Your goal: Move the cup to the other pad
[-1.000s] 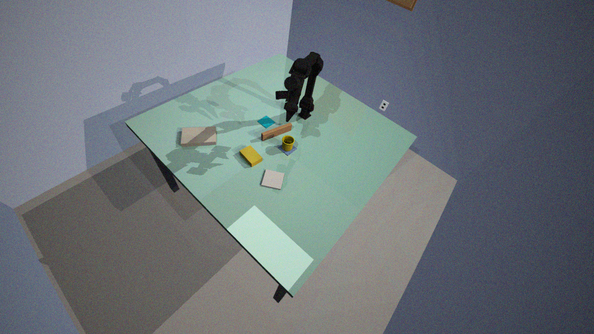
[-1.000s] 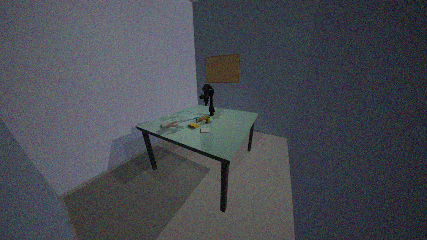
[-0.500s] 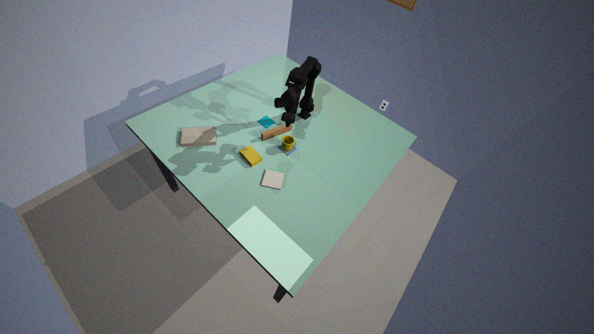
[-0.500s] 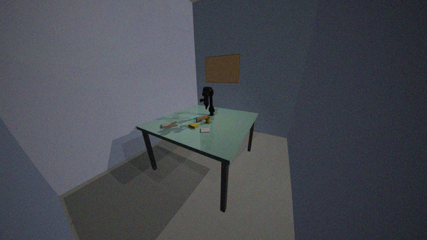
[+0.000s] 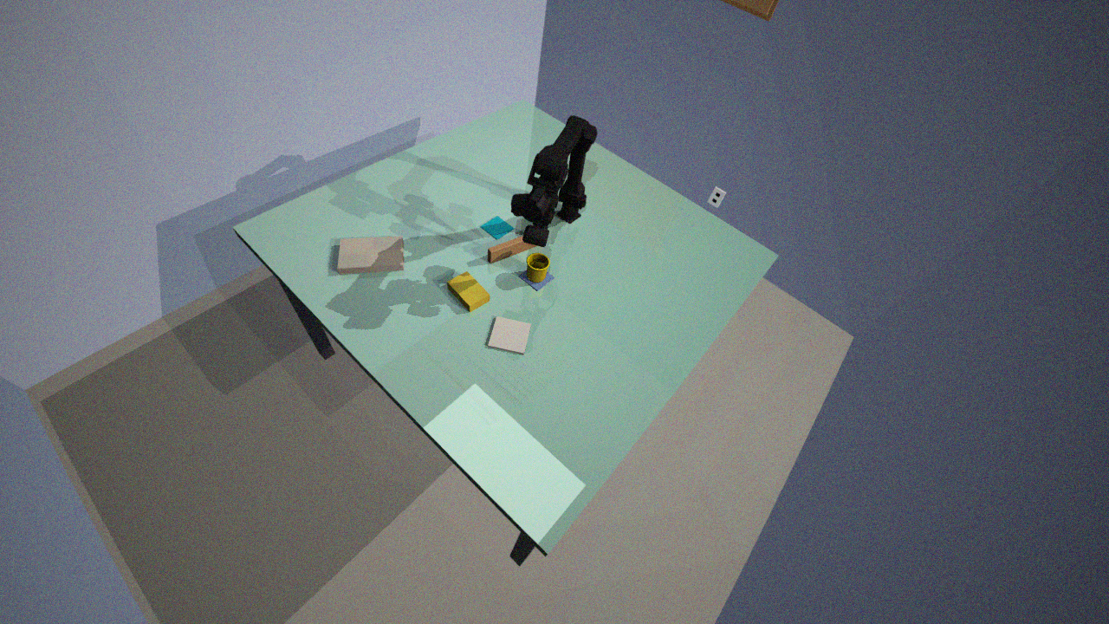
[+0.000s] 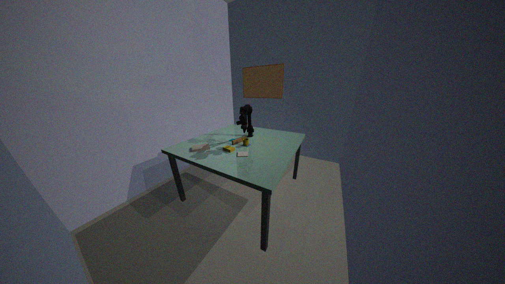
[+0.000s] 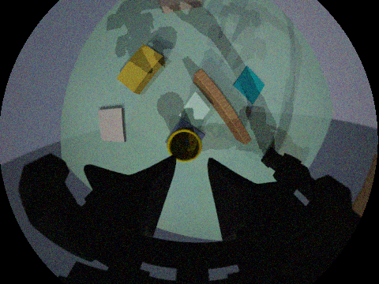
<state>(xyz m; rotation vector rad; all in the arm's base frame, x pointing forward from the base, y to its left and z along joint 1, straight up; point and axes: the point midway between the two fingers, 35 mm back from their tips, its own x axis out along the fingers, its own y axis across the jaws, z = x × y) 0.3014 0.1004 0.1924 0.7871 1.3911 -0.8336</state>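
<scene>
My fingers are parted, holding nothing. Yellow cup [image 5: 537,268] [image 6: 245,142] [image 7: 184,145] stands on blue pad [image 5: 538,285] [image 7: 185,125], inboard of green bench's [image 5: 620,326] [image 6: 264,155] [image 7: 150,118] edges, w/ pale bright patch [image 5: 508,458] nr one corner; grey-blue walls, no legible txt.

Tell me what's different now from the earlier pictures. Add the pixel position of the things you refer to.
The tool [image 5: 535,242] [image 6: 244,131] [image 7: 192,160] has come down and closer to the yellow cup [image 5: 536,274] [image 6: 245,142] [image 7: 184,145]. It has taken hold of nothing; its fingers stand apart. The cup stays upright on its blue pad [image 5: 547,282] [image 6: 249,145] [image 7: 185,125], and the teal square [image 5: 496,227] [image 6: 231,140] [image 7: 249,84], wooden bar [image 5: 503,250] [image 6: 237,141] [image 7: 223,106] and yellow block [image 5: 468,290] [image 6: 229,148] [image 7: 140,70] are where they were.
</scene>
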